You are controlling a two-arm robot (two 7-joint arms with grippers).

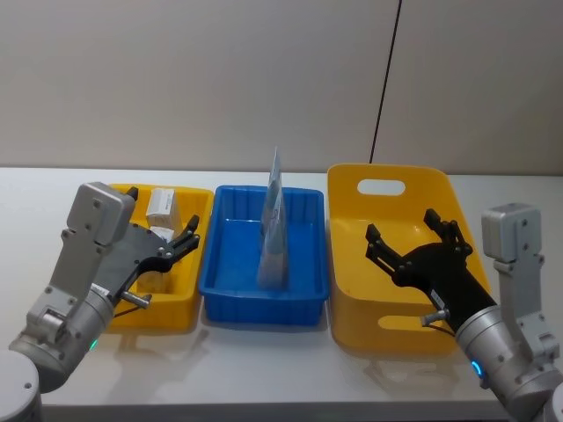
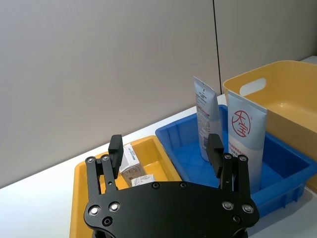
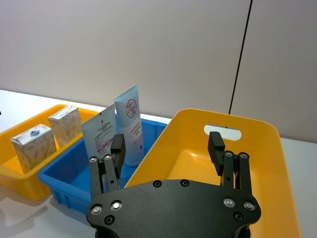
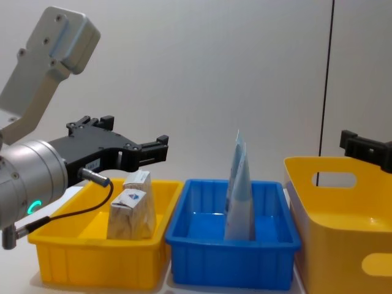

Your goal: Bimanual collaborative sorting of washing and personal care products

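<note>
Two small boxes stand in the left yellow tray [image 1: 167,312]: a white patterned pack with a blue logo [image 3: 33,144] and a beige box [image 3: 65,124]. In the blue tray [image 1: 264,299] two tubes stand upright, a pale tube with a red round mark [image 2: 244,141] and a pale blue tube [image 2: 207,119]. My left gripper [image 1: 187,237] hovers open above the left yellow tray, close to the boxes, holding nothing. Over the large yellow bin [image 1: 352,272] my right gripper [image 1: 403,230] hangs open and empty.
The three containers stand side by side on a white table [image 1: 264,378], close to a plain wall. A dark seam [image 1: 384,79] runs down the wall behind the large bin, which has a handle slot [image 1: 381,186] in its far wall.
</note>
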